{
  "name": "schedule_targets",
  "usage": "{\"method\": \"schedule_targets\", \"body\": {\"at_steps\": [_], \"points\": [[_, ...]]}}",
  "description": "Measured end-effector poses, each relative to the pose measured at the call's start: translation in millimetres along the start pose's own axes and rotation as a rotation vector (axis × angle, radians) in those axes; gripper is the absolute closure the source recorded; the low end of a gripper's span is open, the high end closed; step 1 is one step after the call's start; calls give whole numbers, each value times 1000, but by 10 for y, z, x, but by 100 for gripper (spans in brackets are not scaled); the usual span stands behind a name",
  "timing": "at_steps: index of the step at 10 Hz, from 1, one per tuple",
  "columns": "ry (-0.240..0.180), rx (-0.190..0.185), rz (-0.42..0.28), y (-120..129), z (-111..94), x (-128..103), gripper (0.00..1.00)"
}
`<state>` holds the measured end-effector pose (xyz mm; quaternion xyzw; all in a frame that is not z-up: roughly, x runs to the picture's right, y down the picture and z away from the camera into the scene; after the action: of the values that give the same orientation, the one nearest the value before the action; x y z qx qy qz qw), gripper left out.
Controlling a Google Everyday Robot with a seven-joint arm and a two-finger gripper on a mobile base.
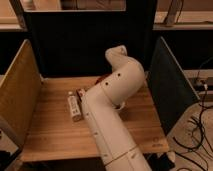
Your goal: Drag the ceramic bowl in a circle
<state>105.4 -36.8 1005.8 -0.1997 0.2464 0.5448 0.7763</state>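
My white arm reaches across the middle of the wooden table and bends down at the back. My gripper is hidden behind the arm's elbow, near the back middle of the table. A pale sliver under the arm's right side looks like the rim of the ceramic bowl; the rest of it is covered. A reddish patch shows just behind the arm, and I cannot tell what it is.
A small white bottle lies on the table left of the arm, with a small dark object just behind it. A tan panel walls the left side, a dark panel the right. Cables hang at the right.
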Motion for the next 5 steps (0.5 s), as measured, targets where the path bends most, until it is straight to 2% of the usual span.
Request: {"method": "schedule_targets", "body": {"at_steps": [2, 3, 5], "points": [[30, -34, -41, 228, 32, 165, 100], [49, -38, -42, 234, 57, 273, 100], [90, -28, 1, 61, 117, 537, 100]]}}
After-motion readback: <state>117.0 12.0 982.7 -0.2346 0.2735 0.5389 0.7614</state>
